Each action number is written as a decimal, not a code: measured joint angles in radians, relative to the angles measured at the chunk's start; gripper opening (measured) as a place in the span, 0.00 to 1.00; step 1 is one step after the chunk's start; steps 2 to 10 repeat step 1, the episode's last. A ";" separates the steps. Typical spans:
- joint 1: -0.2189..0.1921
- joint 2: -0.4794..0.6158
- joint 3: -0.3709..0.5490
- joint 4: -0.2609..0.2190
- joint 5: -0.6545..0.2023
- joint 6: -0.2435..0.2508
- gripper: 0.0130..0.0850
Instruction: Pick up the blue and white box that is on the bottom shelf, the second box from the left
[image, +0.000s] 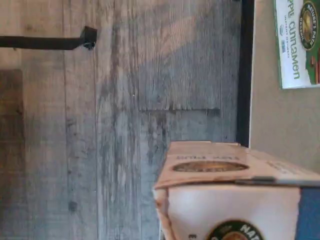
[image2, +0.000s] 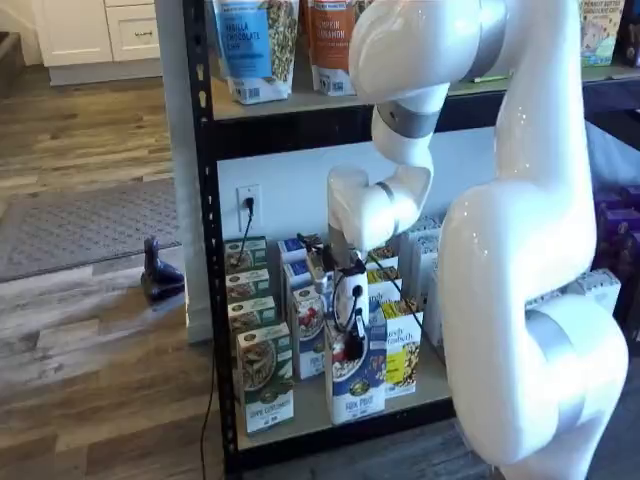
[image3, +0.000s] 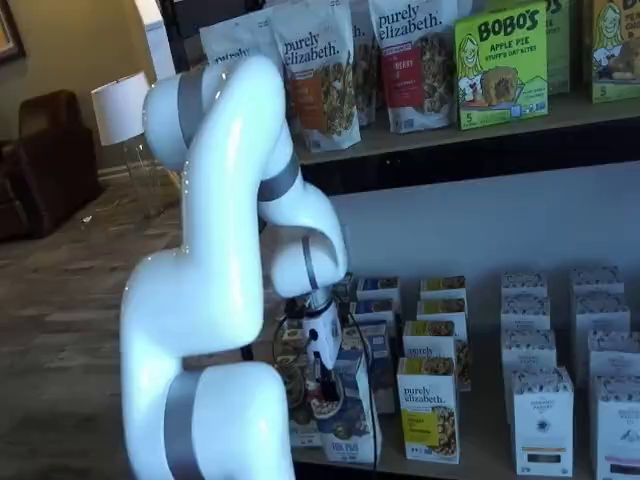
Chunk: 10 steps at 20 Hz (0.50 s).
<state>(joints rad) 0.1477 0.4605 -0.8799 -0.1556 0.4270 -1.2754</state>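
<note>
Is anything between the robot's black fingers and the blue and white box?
Nothing. In both shelf views the gripper is shut on the blue and white box, black fingers pressed straight against its front over the bottom shelf.

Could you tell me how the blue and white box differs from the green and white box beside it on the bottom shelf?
The blue and white box has blue side bands; the green and white box has green ones. The gripper is shut on the blue and white box's front face, while the green and white box stands untouched. The blue and white box sits forward at the bottom shelf's front edge. They look alike in size and shape.
</note>
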 joint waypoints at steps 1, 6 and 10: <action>-0.001 -0.013 0.011 0.001 0.001 -0.002 0.50; -0.001 -0.013 0.011 0.001 0.001 -0.002 0.50; -0.001 -0.013 0.011 0.001 0.001 -0.002 0.50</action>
